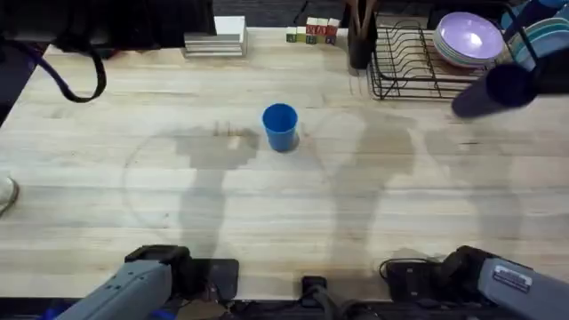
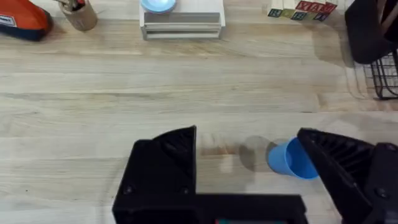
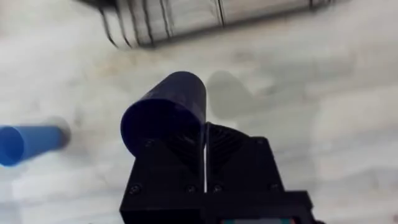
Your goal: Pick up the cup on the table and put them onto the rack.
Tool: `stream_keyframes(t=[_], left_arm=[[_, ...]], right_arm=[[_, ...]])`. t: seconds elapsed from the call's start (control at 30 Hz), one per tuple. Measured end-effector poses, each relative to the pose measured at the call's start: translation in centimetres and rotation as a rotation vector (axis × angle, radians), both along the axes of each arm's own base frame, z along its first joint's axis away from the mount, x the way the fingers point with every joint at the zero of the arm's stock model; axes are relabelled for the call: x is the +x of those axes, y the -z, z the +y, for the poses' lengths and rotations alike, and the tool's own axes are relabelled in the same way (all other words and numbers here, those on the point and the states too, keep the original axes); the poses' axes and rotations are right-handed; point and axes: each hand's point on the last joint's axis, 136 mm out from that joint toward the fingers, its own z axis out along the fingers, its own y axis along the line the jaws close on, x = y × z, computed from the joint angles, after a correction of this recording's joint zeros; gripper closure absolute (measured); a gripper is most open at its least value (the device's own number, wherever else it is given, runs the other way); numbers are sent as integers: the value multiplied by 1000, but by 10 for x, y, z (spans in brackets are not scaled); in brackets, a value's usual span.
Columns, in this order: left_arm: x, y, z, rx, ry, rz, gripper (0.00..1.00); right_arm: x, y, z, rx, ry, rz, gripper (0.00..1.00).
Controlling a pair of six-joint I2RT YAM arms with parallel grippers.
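Observation:
A light blue cup (image 1: 280, 127) stands upright near the middle of the table; in the left wrist view the same cup (image 2: 292, 160) shows just beyond one finger. My left gripper (image 2: 245, 135) is open and holds nothing, high over the table's far side. A dark blue cup (image 1: 493, 89) hangs tilted just in front of the black wire rack (image 1: 409, 62). My right gripper (image 3: 204, 140) is shut on this cup's (image 3: 168, 106) rim, with the rack (image 3: 168, 18) close beyond it.
Purple bowls (image 1: 467, 40) and teal plates (image 1: 544, 40) fill the rack's right side. A black holder (image 1: 360, 40), letter blocks (image 1: 311, 34) and a white stack (image 1: 216, 40) line the far edge. The table (image 1: 107, 178) is bare wood around the light blue cup.

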Motion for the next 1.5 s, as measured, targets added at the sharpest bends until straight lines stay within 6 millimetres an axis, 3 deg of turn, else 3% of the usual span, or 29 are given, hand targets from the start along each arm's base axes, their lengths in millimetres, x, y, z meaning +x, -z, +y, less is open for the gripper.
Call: stream_keyframes(t=[0.2,0.4,0.83,1.27,1.5], left_arm=[[0,0,0,0,0,0,7],[0,0,0,0,0,1,7],[0,0,0,-1,1,1,7],[0,0,0,-1,1,0,7],[0,0,0,-1,1,1,7]], right_arm=[[26,-47,2,-20,-29,-222,970],[55,-60,8,-30,-73,-315,970],[125,-17,47,22,-218,-266,970],[151,26,45,63,-206,-186,970],[171,37,41,71,-188,-202,970]])
